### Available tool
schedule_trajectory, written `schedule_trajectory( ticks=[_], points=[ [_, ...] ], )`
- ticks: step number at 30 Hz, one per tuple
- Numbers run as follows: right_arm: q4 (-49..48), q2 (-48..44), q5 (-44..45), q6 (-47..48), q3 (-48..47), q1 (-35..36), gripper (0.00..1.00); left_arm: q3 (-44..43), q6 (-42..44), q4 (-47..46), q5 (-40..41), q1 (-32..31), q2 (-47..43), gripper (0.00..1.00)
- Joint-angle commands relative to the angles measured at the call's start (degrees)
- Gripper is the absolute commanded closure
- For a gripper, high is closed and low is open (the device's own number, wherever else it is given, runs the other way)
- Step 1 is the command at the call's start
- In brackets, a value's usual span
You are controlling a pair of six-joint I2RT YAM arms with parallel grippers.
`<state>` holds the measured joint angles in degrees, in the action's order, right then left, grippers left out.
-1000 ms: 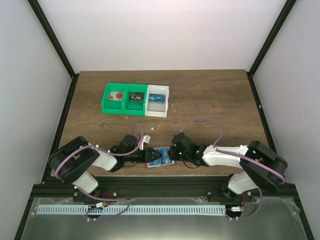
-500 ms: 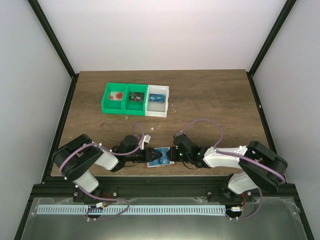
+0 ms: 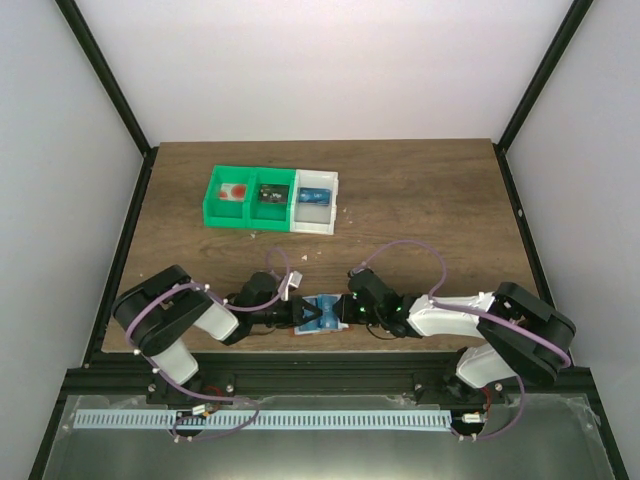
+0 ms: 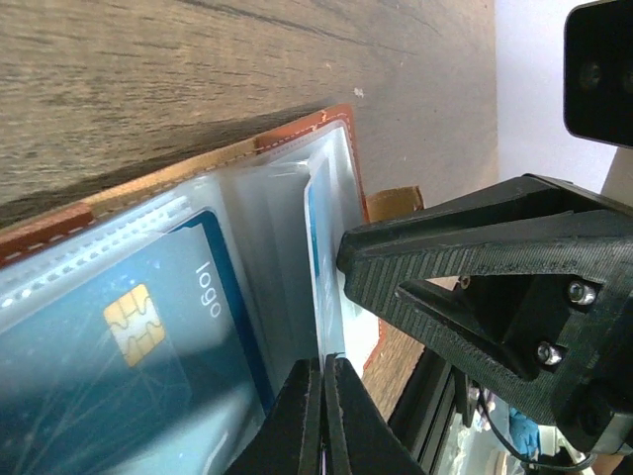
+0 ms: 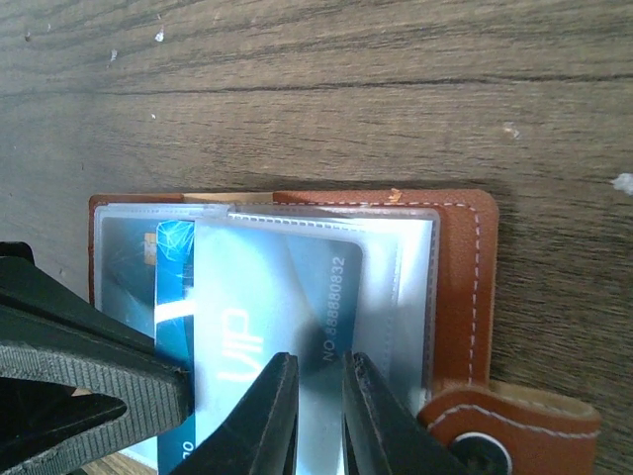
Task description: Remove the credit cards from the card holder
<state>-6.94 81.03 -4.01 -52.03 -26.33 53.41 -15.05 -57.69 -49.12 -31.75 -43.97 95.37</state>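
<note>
At near table (image 3: pixel 420 190) edge, closed left tool (image 4: pixel 322 364) from half-open onto card (image 4: pixel 315 257) edge in holder (image 4: pixel 326 121); right tool (image 5: pixel 318 371) grip unclear; pull next.

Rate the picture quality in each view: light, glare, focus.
Top view: even, soft light and sharp, but the card holder is tiny in frame. Left wrist: the clear sleeves haze the chip card, and the background is blown pale at upper right. Right wrist: crisp wood grain on the table, with white glare along the sleeves' top edge.
</note>
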Motion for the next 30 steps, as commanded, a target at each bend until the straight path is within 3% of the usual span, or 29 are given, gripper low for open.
schedule_trajectory(
  ticks=[1,8,22,30],
  points=[
    [3.2,-0.09,0.55,-0.68,1.27,0.28,0.85,0.75,1.13,0.09,0.29,-0.25,-1.74,1.0],
    [3.87,0.78,1.04,-0.55,1.06,0.23,0.85,2.15,1.62,5.05,2.85,-0.26,-7.63,1.0],
    [4.61,-0.67,1.09,0.14,0.93,0.2,0.85,1.41,6.01,25.1,11.25,-0.22,-21.68,1.0],
    [6.0,-6.46,-2.93,6.98,-1.62,0.24,0.85,-0.24,11.38,35.87,11.27,0.14,-32.65,1.0]
  ],
)
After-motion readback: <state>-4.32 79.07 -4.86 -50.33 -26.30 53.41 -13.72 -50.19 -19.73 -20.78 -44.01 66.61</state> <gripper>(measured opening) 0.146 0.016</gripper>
